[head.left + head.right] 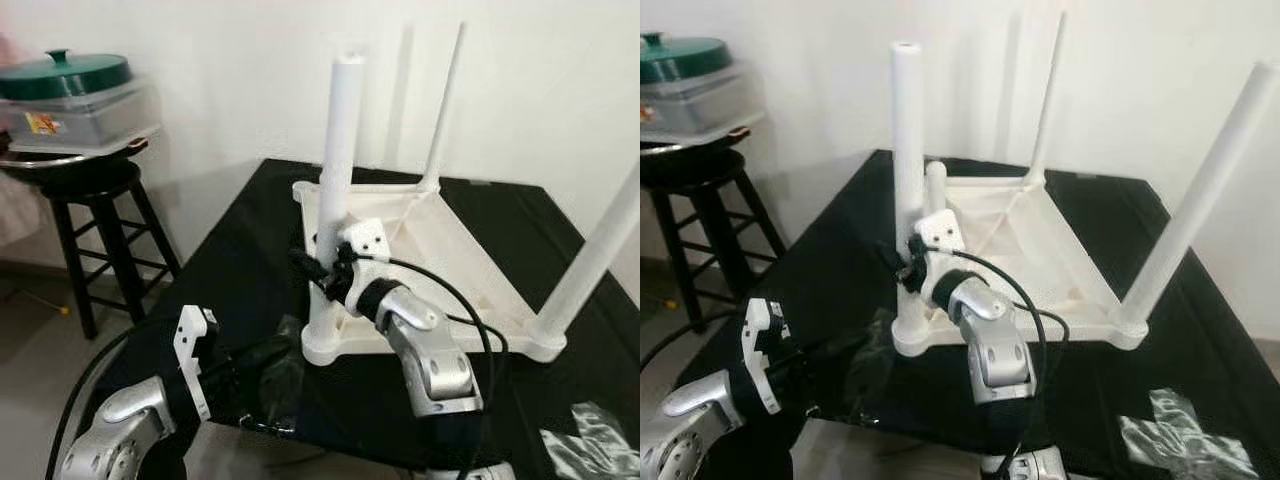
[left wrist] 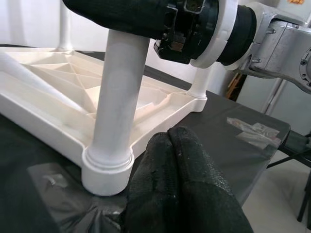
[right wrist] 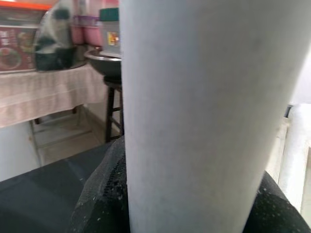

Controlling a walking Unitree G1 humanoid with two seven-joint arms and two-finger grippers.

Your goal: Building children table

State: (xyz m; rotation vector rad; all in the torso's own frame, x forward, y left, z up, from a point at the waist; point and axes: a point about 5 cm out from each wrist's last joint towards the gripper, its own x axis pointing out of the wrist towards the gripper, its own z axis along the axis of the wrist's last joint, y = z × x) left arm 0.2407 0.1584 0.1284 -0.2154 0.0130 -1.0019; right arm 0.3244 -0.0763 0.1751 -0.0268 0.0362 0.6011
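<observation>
Upturned white table [image 1: 440,250] on black cloth [image 1: 230,260], right gripper [image 1: 325,265] clamped around near leg [image 1: 338,150], left gripper [image 1: 262,368] closed, empty, near leg base.

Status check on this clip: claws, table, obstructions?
Right claw shut on near table leg. Left claw shut, empty, beside that leg's socket. Upturned white table on black cloth, three legs up. Plastic wrap lying apart.

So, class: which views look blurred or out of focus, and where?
Left eye view: the green-lidded container on the black wooden stool is smeared. Right wrist view: the white plastic table leg is soft, very close to the lens. Left wrist view: the black fingertips are blurred, the leg sharper.
</observation>
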